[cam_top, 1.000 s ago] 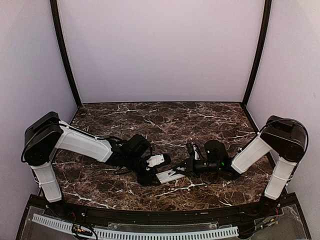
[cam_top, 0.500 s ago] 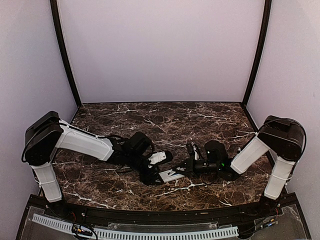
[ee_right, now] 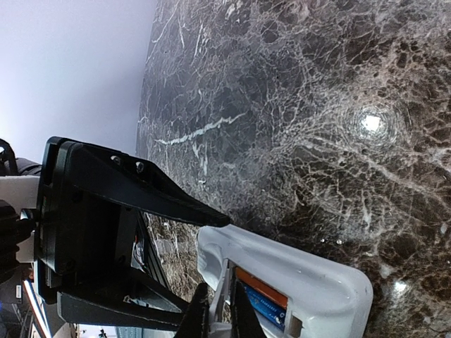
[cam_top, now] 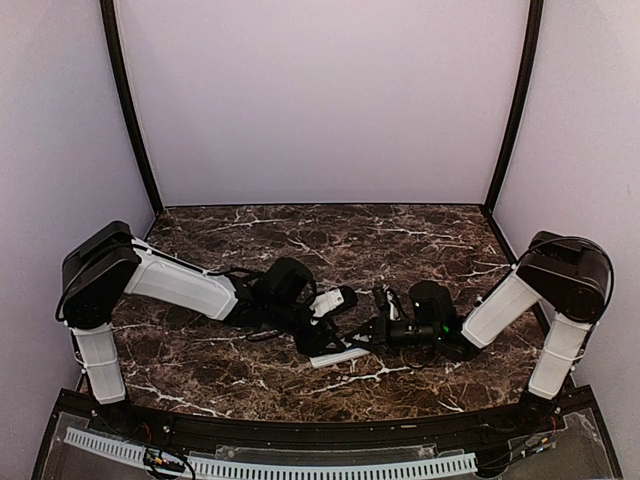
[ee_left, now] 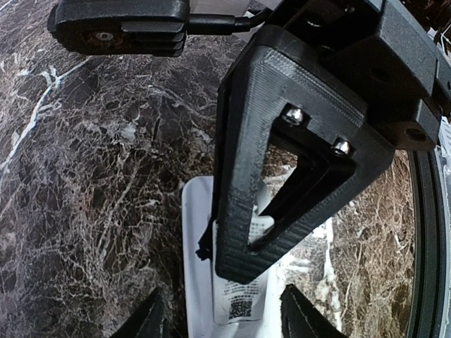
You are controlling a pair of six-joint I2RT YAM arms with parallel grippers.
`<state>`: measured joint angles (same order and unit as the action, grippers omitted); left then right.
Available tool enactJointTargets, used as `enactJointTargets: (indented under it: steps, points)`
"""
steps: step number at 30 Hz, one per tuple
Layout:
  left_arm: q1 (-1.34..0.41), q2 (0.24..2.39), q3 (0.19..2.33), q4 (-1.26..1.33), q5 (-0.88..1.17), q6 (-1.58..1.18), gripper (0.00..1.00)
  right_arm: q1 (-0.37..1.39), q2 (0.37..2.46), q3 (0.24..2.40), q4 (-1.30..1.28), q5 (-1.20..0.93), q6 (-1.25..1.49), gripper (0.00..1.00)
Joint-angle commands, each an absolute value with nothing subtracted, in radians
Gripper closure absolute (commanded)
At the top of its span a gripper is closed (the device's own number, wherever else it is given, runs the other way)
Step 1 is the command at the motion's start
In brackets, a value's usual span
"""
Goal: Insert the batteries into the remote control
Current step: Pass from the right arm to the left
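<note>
The remote (cam_top: 338, 353) lies flat between the arms, with the batteries (ee_right: 262, 296) in its open back. The right gripper (ee_right: 220, 313) pinches its edge tight. The left gripper (ee_left: 225, 320) hangs half open astride it, holding nothing.

Overhead; wrist close-ups sharing remote control (ee_left: 197, 282) (ee_right: 303, 278)

Two robot arms: the left arm (cam_top: 180, 288) and the right arm (cam_top: 498, 308) each have smooth white plastic link shells between bulky, rounded black joint housings (cam_top: 98, 272). Thin black cables (cam_top: 258, 337) loop just behind the wrists. The right gripper (ee_right: 220, 313) has ribbed black triangular plastic fingers (ee_left: 239, 141) with two silver screws (ee_left: 292, 116) near the base. A small green light (cam_top: 441, 329) glows just behind it.
</note>
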<state>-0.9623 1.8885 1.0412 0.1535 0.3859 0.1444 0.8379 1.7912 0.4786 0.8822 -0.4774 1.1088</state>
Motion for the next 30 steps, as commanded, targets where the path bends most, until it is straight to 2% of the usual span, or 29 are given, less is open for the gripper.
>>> enactJointTargets:
  steps: [1, 16, 30]
  points:
    - [-0.962, 1.897, 1.043, 0.181, 0.409, 0.151, 0.48, 0.847, 1.784, 0.472, 0.85, -0.464, 1.103, 0.96]
    - [-0.986, 1.917, 1.003, 0.227, 0.406, 0.153, 0.53, 0.853, 1.774, 0.476, 0.85, -0.46, 1.102, 0.97]
    - [-0.986, 1.933, 0.99, 0.284, 0.371, 0.125, 0.61, 0.86, 1.772, 0.481, 0.845, -0.454, 1.101, 0.97]
